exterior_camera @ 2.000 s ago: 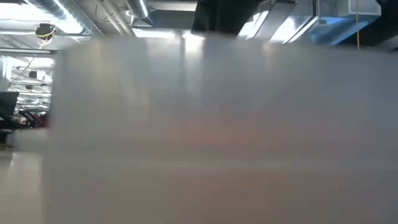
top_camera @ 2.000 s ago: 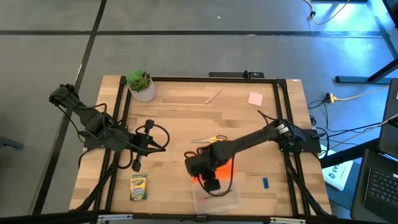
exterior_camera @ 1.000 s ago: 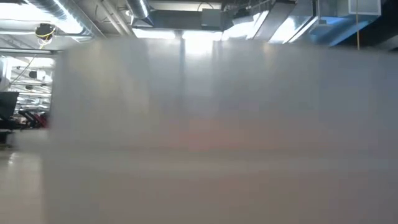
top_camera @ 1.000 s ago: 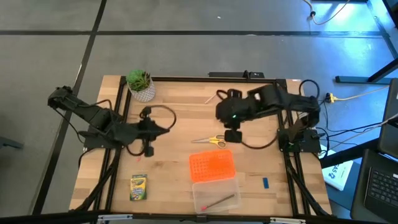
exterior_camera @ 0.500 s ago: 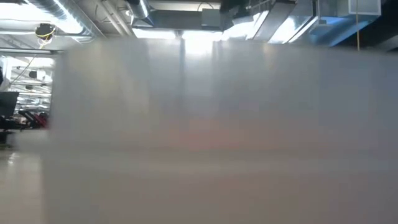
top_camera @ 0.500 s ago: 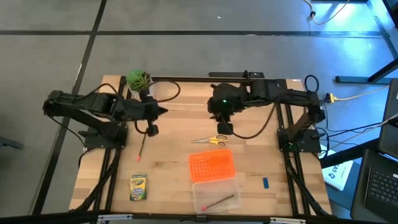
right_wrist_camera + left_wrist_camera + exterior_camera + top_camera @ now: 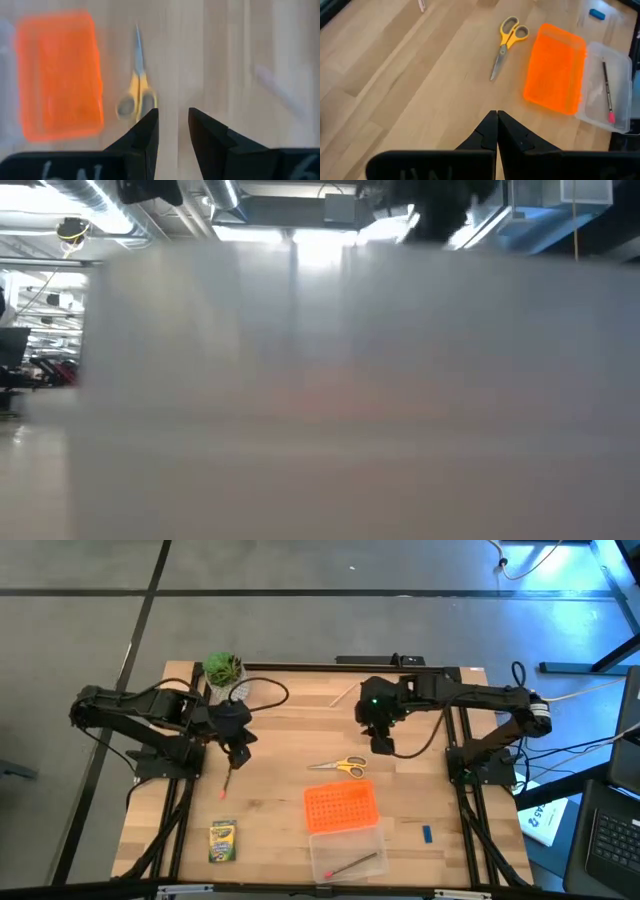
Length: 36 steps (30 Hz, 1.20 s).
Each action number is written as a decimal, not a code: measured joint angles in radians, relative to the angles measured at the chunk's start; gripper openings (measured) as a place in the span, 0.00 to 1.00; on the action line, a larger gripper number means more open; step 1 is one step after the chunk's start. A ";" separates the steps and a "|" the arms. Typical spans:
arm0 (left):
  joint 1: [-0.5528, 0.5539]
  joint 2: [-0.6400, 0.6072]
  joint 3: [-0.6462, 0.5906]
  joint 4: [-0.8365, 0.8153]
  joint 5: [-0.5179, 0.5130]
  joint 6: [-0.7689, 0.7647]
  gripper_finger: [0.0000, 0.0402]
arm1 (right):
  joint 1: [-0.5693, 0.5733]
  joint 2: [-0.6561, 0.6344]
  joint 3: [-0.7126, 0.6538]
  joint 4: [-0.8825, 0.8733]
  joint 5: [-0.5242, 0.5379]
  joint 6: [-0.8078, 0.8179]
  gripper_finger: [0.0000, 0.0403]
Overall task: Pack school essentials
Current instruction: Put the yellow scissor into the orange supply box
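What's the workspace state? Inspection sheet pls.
Surface: wooden table, black frame.
Job's things: scissors, crayon box, blue eraser, pink note pad, pale pencil, red-tipped pencil on table; one pencil in clear case, orange lid open.
Clutter: potted plant.
Grippers: left gripper shut, empty; right gripper slightly apart, empty, beyond scissors.
Cables: looped on both arms; floor cables at right.
Surroundings: low view blocked.

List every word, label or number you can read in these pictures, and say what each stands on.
None can be read.
Crayon box: print on its green-and-yellow face, too small to read.
White sheet beside the table: dark print, too small.
Right gripper housing: pale marks, blurred.
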 joint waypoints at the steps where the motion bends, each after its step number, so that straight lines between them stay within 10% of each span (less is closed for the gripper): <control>1: 0.000 0.009 0.000 0.000 -0.009 0.000 0.00 | -0.010 0.002 -0.030 0.005 -0.015 0.013 0.27; 14: 0.017 0.151 0.000 0.006 -0.021 0.006 0.00 | -0.031 0.013 -0.329 0.290 -0.125 -0.015 0.27; 36: 0.020 0.171 -0.001 0.062 -0.050 0.086 0.00 | -0.028 0.246 -0.370 0.483 -0.132 -0.010 0.48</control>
